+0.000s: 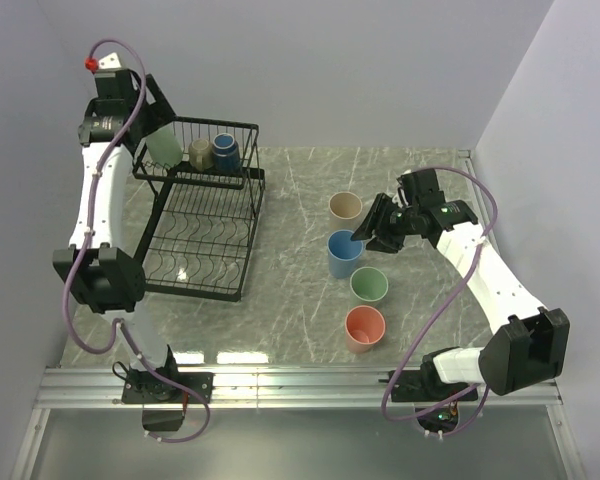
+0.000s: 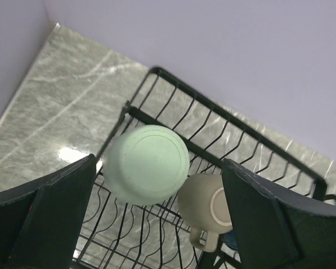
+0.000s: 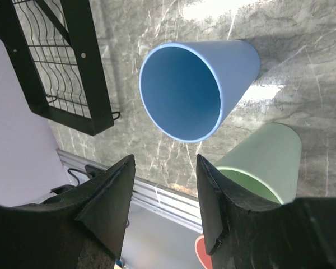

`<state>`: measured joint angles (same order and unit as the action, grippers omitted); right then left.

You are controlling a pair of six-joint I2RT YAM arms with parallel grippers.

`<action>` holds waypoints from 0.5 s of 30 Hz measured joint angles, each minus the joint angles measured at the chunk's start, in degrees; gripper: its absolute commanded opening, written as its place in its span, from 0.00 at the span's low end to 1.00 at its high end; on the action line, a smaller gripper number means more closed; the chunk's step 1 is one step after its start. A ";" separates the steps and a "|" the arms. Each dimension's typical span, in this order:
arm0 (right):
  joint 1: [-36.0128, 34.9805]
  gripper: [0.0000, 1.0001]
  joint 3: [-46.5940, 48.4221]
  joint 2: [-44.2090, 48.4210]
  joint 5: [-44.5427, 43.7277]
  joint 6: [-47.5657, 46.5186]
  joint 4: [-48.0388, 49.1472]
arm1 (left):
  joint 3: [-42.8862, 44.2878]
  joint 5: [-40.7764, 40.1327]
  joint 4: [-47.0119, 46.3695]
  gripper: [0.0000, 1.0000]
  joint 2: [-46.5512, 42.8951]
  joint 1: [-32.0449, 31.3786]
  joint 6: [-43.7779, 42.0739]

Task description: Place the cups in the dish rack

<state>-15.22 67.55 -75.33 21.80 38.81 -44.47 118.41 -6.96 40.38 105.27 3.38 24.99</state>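
The black wire dish rack (image 1: 202, 235) stands at the left. Its basket tier holds an upside-down pale green cup (image 1: 161, 148), a small beige mug (image 1: 201, 152) and a small dark-blue cup (image 1: 226, 152). My left gripper (image 1: 150, 125) is open above the green cup (image 2: 148, 163), its fingers apart from the cup on both sides; the mug (image 2: 210, 204) sits beside it. A beige cup (image 1: 345, 208), light blue cup (image 1: 344, 255), green cup (image 1: 369, 285) and salmon cup (image 1: 365, 328) stand upright on the table. My right gripper (image 1: 370, 232) is open and empty, just right of the light blue cup (image 3: 185, 92).
The rack's long plate-slot tier (image 1: 195, 255) lies in front of the basket. White walls close in the left, back and right. A metal rail (image 1: 300, 385) runs along the table's near edge. The rack's corner shows in the right wrist view (image 3: 73, 67).
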 measured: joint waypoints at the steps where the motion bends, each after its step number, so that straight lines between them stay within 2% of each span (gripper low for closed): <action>1: -0.02 0.55 0.15 0.00 0.00 -0.15 -0.15 | 0.26 -0.46 0.02 1.00 -0.42 0.00 0.22; 11: 0.00 0.55 9.35 -3.63 -1.70 -2.36 -1.42 | 1.31 -7.87 1.53 0.99 -7.26 0.15 4.20; 15: 0.00 0.54 12.92 -7.43 -3.93 -3.45 -1.64 | -4.48 -6.45 0.63 0.99 -13.18 0.24 7.34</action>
<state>-15.22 80.47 -82.76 17.87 35.35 -46.11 113.93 -13.41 41.01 92.09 3.62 32.34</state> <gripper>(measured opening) 0.546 0.994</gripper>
